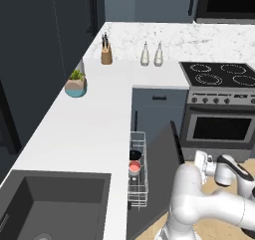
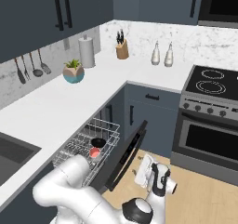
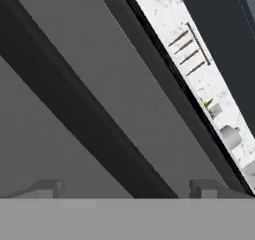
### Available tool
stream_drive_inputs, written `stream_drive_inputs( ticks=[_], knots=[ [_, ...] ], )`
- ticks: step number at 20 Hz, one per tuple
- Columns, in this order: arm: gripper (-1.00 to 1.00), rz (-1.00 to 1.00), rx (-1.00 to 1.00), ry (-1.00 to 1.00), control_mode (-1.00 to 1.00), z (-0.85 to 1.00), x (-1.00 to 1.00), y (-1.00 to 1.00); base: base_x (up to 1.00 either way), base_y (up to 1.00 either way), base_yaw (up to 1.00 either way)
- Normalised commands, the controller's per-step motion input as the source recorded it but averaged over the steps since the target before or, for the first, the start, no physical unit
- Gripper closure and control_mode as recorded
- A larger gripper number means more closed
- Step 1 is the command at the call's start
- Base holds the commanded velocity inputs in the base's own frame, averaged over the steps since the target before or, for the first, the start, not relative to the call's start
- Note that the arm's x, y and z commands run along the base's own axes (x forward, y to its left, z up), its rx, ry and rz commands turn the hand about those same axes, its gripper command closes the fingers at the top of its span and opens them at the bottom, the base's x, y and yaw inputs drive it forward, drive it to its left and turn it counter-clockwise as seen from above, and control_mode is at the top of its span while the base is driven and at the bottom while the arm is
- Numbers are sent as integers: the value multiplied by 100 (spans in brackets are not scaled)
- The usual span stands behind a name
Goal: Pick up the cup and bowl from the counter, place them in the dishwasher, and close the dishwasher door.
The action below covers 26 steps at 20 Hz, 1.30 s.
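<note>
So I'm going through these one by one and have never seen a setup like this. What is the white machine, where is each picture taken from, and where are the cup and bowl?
The white machine is a robot arm on a base that can drive, in a rendered kitchen. Two pictures come from cameras on that base, behind the arm to its left and right. The third looks along the gripper from a camera on the hand.

The cup and the bowl sit in the pulled-out white wire rack of the dishwasher, side by side. The dishwasher door is partly raised, and the gripper is at its outer side, holding nothing. I cannot tell whether its fingers are open or shut.

On the counter stand a plant pot, a knife block and two bottles. A paper towel roll shows in the right base view, and a sink in the left.
</note>
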Motion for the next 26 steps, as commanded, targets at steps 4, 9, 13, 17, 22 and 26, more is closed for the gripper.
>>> stream_drive_inputs(
  ticks=[4, 9, 13, 17, 22, 26],
  knots=[
    [-100, 0, 24, -39, -100, -87, 3, 50, 0, 0, 0],
    [-100, 0, 17, -30, -100, -31, 31, 59, 0, 0, 0],
    [-100, 0, 3, -26, -100, 19, 25, 39, 0, 0, 0],
    [-100, 0, 0, -20, -100, 26, 21, 73, 0, 0, 0],
    [-100, 0, 0, -17, -100, 23, 9, 100, 0, 0, 0],
    [-100, 6, 0, -15, -100, 24, 13, 100, 0, 0, 0]
  ],
)
